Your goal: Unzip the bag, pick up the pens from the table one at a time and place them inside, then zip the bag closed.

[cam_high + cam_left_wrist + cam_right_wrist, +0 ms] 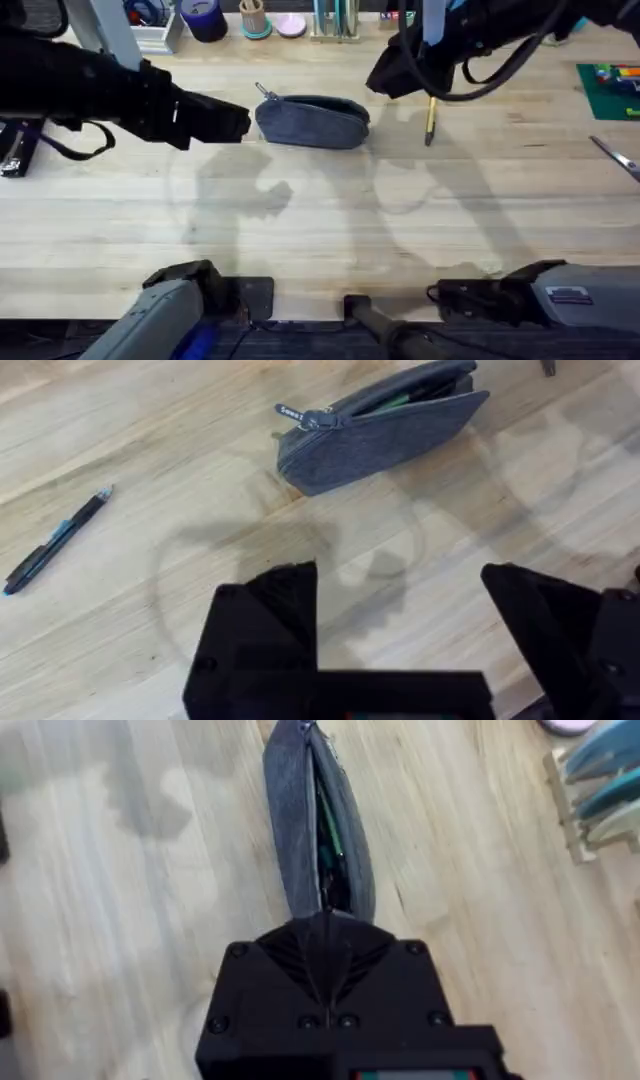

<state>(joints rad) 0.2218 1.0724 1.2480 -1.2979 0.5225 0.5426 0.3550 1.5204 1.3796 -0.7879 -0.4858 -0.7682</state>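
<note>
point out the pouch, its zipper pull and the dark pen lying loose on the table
pouch (312,122), overhead view, middle of its fabric side
zipper pull (290,413), left wrist view, on the tab
dark pen (55,543), left wrist view, mid barrel

Table (320,220) — light wood, visible grain and plank seams, low satin sheen. Bag (312,122) at upper centre of the overhead frame — blue-grey woven cloth, matt, felt-like nap; zipper pull (291,413) looks metallic. Left gripper (400,635) fingers — black plastic, matt, smooth. Pen (55,540) — dark glossy plastic barrel.
</note>
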